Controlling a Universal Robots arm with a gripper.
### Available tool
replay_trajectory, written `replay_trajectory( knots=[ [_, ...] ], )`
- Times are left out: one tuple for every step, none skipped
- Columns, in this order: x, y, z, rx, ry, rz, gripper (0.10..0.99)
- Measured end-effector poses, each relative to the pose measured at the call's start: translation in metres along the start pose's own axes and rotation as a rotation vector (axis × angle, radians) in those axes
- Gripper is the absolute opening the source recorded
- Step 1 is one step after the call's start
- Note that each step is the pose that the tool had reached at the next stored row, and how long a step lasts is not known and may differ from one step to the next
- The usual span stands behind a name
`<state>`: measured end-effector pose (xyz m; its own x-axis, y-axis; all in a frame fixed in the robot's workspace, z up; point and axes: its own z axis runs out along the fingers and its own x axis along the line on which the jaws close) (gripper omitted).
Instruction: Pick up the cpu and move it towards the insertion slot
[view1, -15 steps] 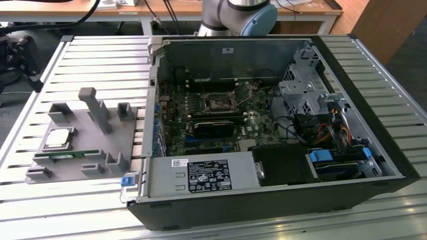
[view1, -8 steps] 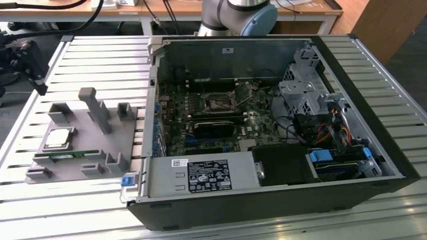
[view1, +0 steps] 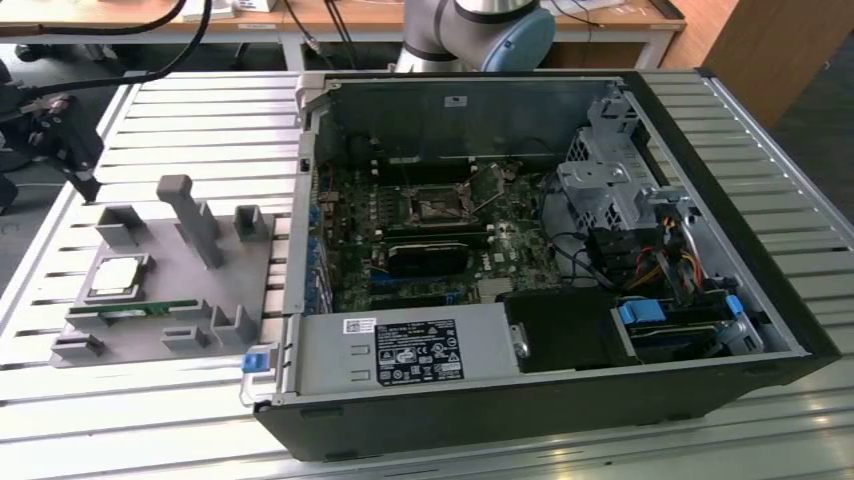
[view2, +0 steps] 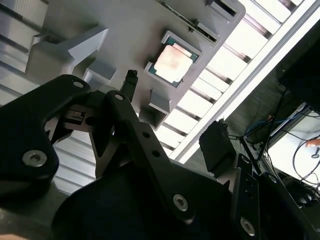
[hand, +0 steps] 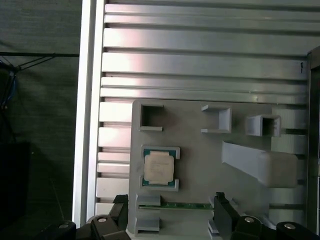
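The cpu lies flat in a square pocket of a grey holder on the exterior view's left, silvery top up. Both wrist views look down on the cpu. My gripper hangs above the table beyond the holder, apart from the chip. In both wrist views the gripper is open, its black fingertips spread wide with nothing between them. The insertion slot, a square black socket with a metal frame, sits on the motherboard inside the open computer case.
A green memory stick rests in the holder beside the cpu. Grey upright posts rise from the holder. The case wall stands between holder and socket. A long black card lies near the socket. The table is slatted metal.
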<state>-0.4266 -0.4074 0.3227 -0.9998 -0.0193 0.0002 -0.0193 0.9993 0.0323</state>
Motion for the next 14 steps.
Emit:
replay_trajectory(
  knots=[
    [0.0000, -0.0006, 0.0015, 0.000, -0.0001, 0.000, 0.776],
    [0.0001, -0.0012, 0.0029, 0.000, -0.0001, 0.000, 0.776],
    [0.0002, -0.0018, 0.0044, -0.001, -0.0001, 0.000, 0.776],
    [0.0003, -0.0025, 0.0059, -0.001, -0.0001, 0.000, 0.776],
    [0.0004, -0.0029, 0.0073, -0.001, -0.0001, 0.000, 0.776],
    [0.0004, -0.0031, 0.0088, -0.001, 0.0000, 0.000, 0.776],
    [0.0005, -0.0033, 0.0104, -0.001, -0.0001, 0.000, 0.776],
    [0.0005, -0.0035, 0.0118, -0.001, 0.0000, 0.000, 0.776],
    [0.0004, -0.0037, 0.0131, -0.001, -0.0001, 0.000, 0.776],
    [0.0005, -0.0038, 0.0143, -0.001, 0.0000, 0.000, 0.776],
    [0.0005, -0.0040, 0.0156, -0.001, -0.0001, 0.000, 0.776],
    [0.0005, -0.0042, 0.0168, -0.001, 0.0000, 0.000, 0.776],
    [0.0005, -0.0044, 0.0180, -0.001, 0.0000, 0.000, 0.776],
    [0.0005, -0.0047, 0.0192, -0.001, 0.0000, 0.000, 0.776]
  ],
)
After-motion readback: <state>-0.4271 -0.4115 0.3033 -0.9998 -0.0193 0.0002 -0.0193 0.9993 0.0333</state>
